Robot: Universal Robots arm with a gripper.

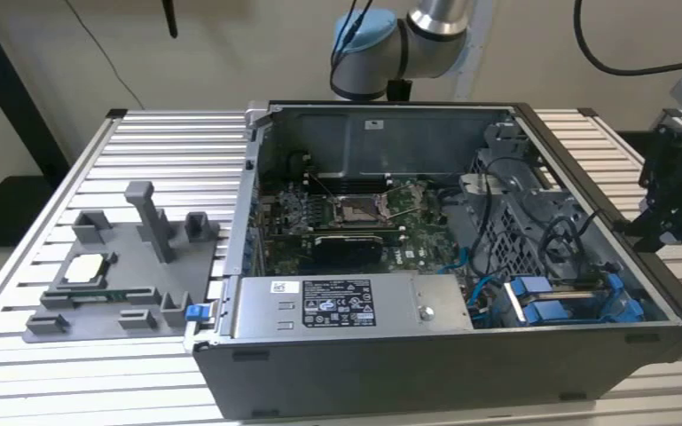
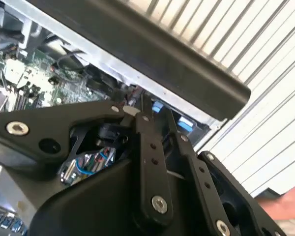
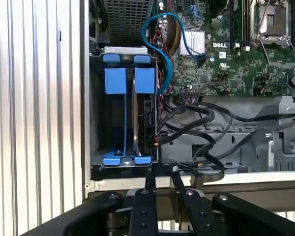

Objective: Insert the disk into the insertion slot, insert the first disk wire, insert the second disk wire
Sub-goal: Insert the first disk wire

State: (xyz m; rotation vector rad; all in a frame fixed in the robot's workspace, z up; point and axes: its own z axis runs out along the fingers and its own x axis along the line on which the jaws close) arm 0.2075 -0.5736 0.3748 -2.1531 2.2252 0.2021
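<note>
The disk [image 3: 144, 81] stands on edge in the insertion slot [image 3: 96, 113], its blue frame seated in the grey cage just beside a second blue frame [image 3: 114, 81].

Nearest the camera in the first wrist view, the end effector [image 3: 163, 172] hovers over the rim of the computer case [image 3: 113, 184]. Its fingers [image 3: 148, 189] stand a little apart and pinch nothing. Past the rim comes the cage, then black cables [image 3: 206, 115] sprawling beside it. A blue cable [image 3: 168, 64] loops down toward the disk's side. Whether either wire is plugged into the disk is hard to make out. Farthest lies the motherboard [image 3: 226, 69].

The second wrist view looks along the side of the end effector [image 2: 157, 105], whose black links hide most of the cage. Bits of blue peek out behind the fingertips. A pinkish shape [image 2: 287, 206], cut off by the frame edge, cannot be identified.

The exterior view gives the whole layout. The case [image 1: 435, 373] lies open on the slatted surface [image 1: 33, 373], with the labelled power-supply box [image 1: 353, 306] near its front wall. The blue frames sit at the exterior view's right, and the end effector [image 1: 670, 222] hangs just outside the right wall. A grey fixture tray [image 1: 116, 284] lies at the exterior view's left. The arm [image 1: 435, 27] is cut off at the top.
</note>
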